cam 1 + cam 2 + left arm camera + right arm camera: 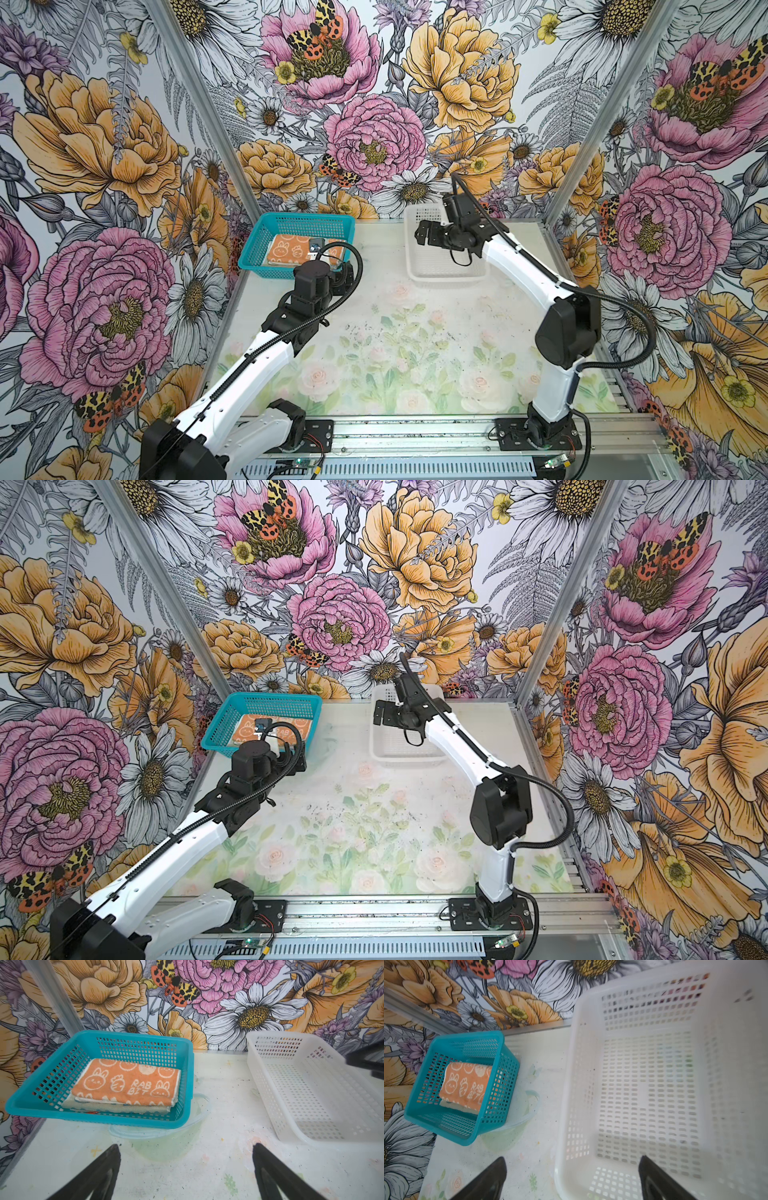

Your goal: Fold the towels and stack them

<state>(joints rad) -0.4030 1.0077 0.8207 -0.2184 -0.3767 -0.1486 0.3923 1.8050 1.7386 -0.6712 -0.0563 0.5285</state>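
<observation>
One folded towel stack (126, 1082) in teal basket (137, 1035), lengthwise along it, left fingers (101, 1172) and right fingers (658, 1180) spread

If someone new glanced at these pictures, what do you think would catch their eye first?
Probably the loud floral wallpaper all around. Next, the teal basket at the back left of the table, holding a neat stack of folded towels with the orange towel on top. The white basket at the back right holds nothing, with the open right gripper over its rim.
</observation>
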